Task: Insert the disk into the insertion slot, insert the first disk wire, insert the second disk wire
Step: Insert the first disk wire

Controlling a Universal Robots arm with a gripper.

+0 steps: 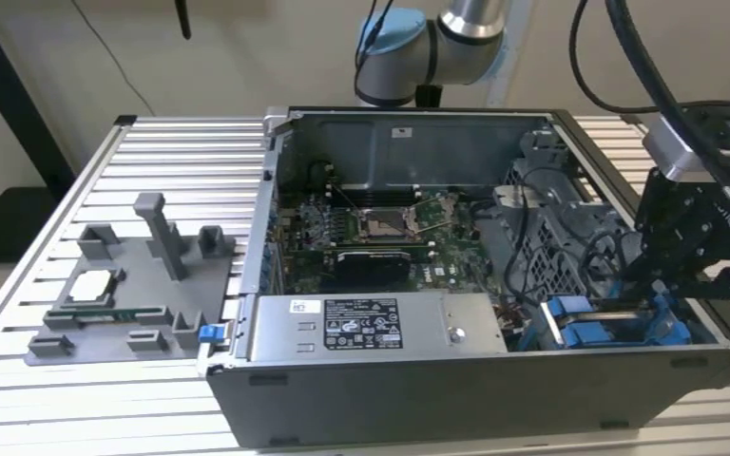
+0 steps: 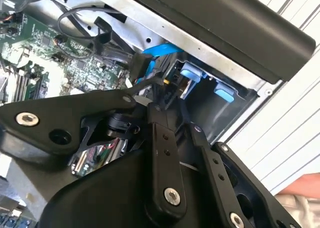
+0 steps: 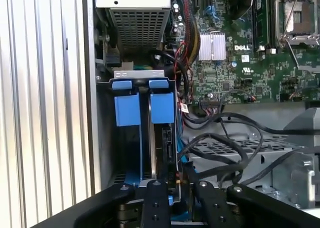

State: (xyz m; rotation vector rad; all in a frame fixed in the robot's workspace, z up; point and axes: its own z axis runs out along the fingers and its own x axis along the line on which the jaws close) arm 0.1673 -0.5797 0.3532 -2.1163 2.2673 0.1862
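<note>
Well, in the exterior view the gripper [image 1: 654,290] hangs low at the corner of the computer case [image 1: 467,399] on the exterior view's right, just above the insertion slot [image 1: 612,328]. The second wrist view adds a blue cable [image 2: 157,50] curving close past the tool. The first wrist view looks straight down the slot: the disk [image 3: 167,148] stands on edge inside it, its long axis running from the gripper toward the blue end tabs [image 3: 160,84], beside the green board [image 3: 240,73]. Whether the gripper grips anything, I cannot tell.
</note>
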